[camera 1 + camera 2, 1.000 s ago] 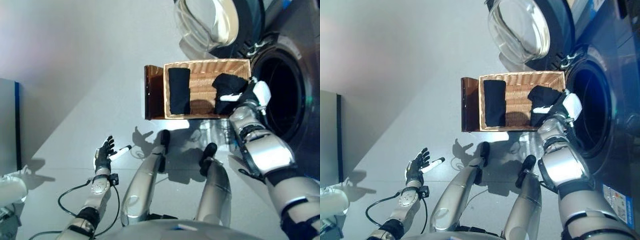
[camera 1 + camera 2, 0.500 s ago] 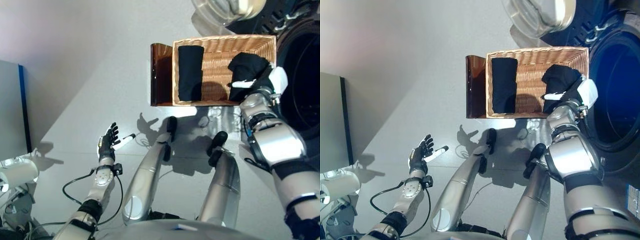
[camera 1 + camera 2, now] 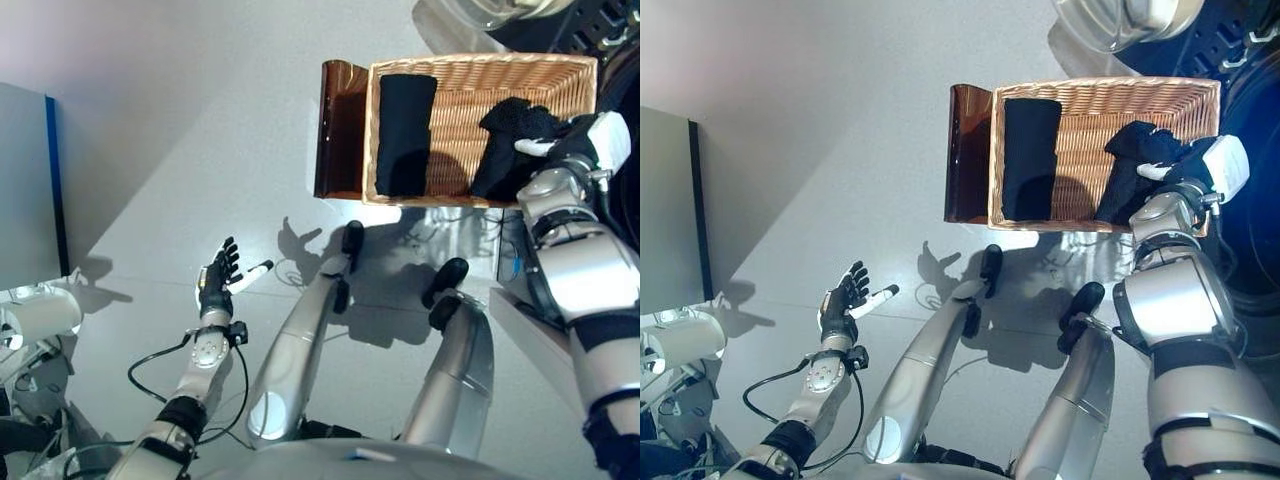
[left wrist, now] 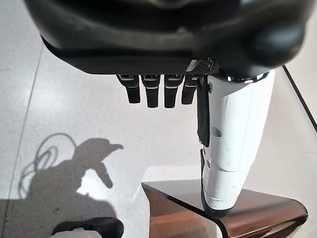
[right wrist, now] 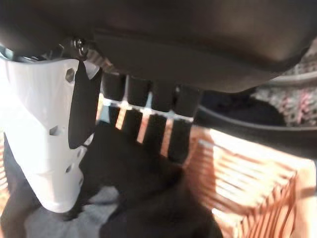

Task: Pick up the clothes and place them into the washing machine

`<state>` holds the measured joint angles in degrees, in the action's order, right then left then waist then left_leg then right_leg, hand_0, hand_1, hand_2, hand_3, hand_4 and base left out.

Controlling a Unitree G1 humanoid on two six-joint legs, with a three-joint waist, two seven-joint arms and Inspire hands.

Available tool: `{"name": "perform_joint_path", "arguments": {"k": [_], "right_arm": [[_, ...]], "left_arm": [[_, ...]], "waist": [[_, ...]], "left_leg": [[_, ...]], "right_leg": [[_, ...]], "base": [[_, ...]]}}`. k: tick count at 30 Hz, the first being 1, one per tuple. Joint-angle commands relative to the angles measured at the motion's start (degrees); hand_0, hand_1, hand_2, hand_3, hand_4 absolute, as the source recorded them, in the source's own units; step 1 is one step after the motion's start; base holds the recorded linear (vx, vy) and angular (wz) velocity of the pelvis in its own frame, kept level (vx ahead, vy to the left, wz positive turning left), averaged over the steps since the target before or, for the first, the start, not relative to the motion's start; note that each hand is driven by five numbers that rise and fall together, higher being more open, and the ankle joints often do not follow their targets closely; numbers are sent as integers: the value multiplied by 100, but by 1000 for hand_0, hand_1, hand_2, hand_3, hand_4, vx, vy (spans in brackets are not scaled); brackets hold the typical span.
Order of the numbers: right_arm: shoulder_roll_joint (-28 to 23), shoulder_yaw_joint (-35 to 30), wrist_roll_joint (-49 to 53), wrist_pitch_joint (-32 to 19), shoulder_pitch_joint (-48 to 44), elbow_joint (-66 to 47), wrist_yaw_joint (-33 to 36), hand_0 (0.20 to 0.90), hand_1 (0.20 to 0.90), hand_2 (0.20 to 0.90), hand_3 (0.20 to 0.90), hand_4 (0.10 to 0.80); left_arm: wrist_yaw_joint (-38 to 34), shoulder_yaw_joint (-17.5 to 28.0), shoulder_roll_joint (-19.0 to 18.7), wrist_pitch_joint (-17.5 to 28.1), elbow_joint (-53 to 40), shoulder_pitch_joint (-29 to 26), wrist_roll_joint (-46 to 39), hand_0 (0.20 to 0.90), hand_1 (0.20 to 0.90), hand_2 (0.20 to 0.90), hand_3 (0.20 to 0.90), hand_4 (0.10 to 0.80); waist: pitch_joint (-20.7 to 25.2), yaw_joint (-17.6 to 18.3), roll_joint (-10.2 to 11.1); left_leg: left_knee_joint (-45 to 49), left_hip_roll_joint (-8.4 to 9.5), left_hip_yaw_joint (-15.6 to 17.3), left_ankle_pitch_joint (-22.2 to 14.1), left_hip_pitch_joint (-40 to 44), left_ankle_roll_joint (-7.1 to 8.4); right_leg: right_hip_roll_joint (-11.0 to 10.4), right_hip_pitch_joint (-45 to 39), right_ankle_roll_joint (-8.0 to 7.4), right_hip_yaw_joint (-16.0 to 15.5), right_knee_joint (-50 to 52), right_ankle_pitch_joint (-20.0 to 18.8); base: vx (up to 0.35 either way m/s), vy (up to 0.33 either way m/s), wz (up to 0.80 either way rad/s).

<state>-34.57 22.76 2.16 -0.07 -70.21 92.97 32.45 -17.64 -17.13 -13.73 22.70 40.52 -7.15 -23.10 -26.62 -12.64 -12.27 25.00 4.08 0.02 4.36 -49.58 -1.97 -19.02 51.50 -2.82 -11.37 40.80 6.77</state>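
1. Filling the upper right corner, the washing machine (image 3: 1250, 60) shows its dark drum opening along the right edge, with its round glass door (image 3: 1120, 15) swung open at the top.
2. Just left of the drum, a wicker basket (image 3: 470, 75) sits on a raised brown stand, with the stand's end sticking out at its left side.
3. Inside the basket lie two black garments: a folded black cloth (image 3: 403, 120) flat in the left half, and a crumpled black garment (image 3: 505, 140) bunched in the right half.
4. Reaching into the basket's right half, the right hand (image 3: 570, 140) has its dark fingers (image 5: 148, 124) curled down into the crumpled black garment, with the white-covered thumb (image 5: 44, 144) pressing it from the other side; the cloth is bunched up under the hand and pinched between thumb and fingers.
5. Held low at the left, well apart from the basket, the left hand (image 3: 215, 285) hangs above the floor with its fingers spread and straight and the white-covered thumb pointing out; it holds nothing.
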Motion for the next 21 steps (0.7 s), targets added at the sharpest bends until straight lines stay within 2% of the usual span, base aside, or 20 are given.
{"name": "perform_joint_path", "arguments": {"k": [1,10,17,18,19,20,21], "right_arm": [[-191,347,-79,-108,-390,-113,165,200,200,200,200,300],[88,353,-136,-97,-350,-180,305,200,200,200,200,300],[380,370,-129,-135,-313,-354,367,200,200,200,200,300],[394,356,-102,-131,-340,-315,344,291,291,291,291,365],[394,356,-102,-131,-341,-314,344,543,543,543,543,545],[405,343,-71,-130,-363,-270,319,900,900,900,900,800],[434,323,-38,-121,-399,-214,316,900,900,900,900,800]], "left_arm": [[-238,207,-267,328,-168,80,-83,900,900,900,900,800],[-261,234,-279,346,-125,121,-153,900,900,900,900,800],[-244,247,-329,358,129,142,-203,900,900,900,900,800],[-222,245,-340,361,97,158,-207,900,900,900,900,800],[-222,246,-340,360,96,158,-207,900,900,900,900,800],[-197,230,-333,346,142,147,-202,900,900,900,900,800],[-182,225,-326,335,183,136,-206,900,900,900,900,800]], "waist": [[-92,-46,-130],[-156,83,-86],[-144,170,80],[-148,172,71],[-148,172,71],[-140,164,72],[-127,162,73]], "left_leg": [[305,193,208,-542,-287,254],[248,178,241,-514,-198,261],[56,123,288,-452,33,282],[63,122,296,-432,22,280],[63,121,296,-432,22,280],[43,118,295,-428,32,277],[23,122,293,-427,50,272]], "right_leg": [[86,-164,27,146,-184,31],[139,-216,32,192,-253,-9],[232,-472,-10,171,-567,-167],[233,-459,-22,171,-566,-205],[233,-459,-22,170,-567,-206],[230,-483,-28,159,-601,-211],[232,-507,-30,149,-623,-207]], "base": [[0,0,0],[-3,1,-1],[-8,1,-4],[-30,-3,-13],[-24,-4,-15],[0,-5,-12],[7,-3,-15]]}}
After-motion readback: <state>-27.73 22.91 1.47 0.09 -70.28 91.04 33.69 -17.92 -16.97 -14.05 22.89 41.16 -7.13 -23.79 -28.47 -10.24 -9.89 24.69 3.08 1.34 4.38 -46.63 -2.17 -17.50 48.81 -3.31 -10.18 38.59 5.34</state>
